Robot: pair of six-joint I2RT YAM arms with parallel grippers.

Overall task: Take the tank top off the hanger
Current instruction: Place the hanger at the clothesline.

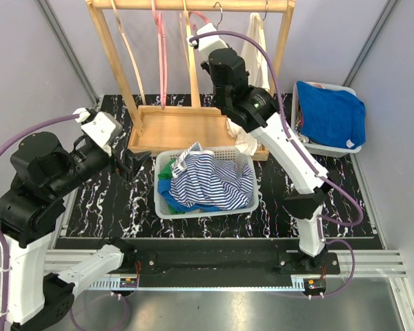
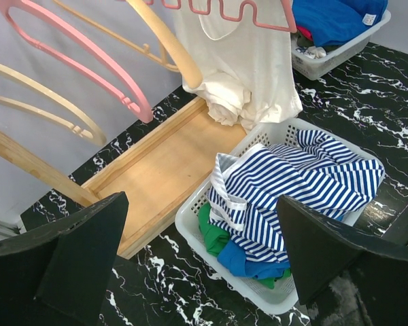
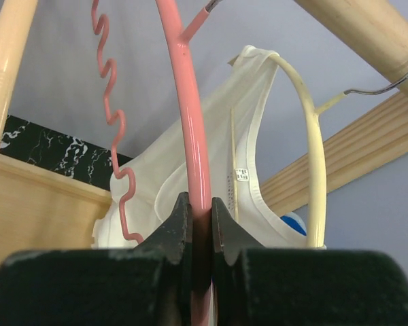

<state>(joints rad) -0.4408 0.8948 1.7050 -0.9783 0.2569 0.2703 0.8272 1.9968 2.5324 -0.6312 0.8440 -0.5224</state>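
A white tank top (image 1: 257, 48) hangs on a cream hanger (image 3: 313, 156) at the right end of the wooden rack rail (image 1: 193, 5). Its hem bunches on the rack's base (image 2: 224, 109). My right gripper (image 3: 201, 216) is shut on the arm of a pink hanger (image 3: 194, 136) just in front of the tank top (image 3: 255, 122); in the top view it (image 1: 205, 40) is up at the rail. My left gripper (image 2: 204, 258) is open and empty, high over the table left of the white basket (image 2: 190, 231); it also shows in the top view (image 1: 134, 160).
The basket (image 1: 160, 207) holds a blue-striped shirt (image 1: 210, 181) over green and blue clothes. A second bin (image 1: 324, 148) with blue cloth stands at the right. Other empty pink and wooden hangers (image 2: 81, 47) hang at the rack's left. The rack's wooden base (image 1: 176, 129) lies behind the basket.
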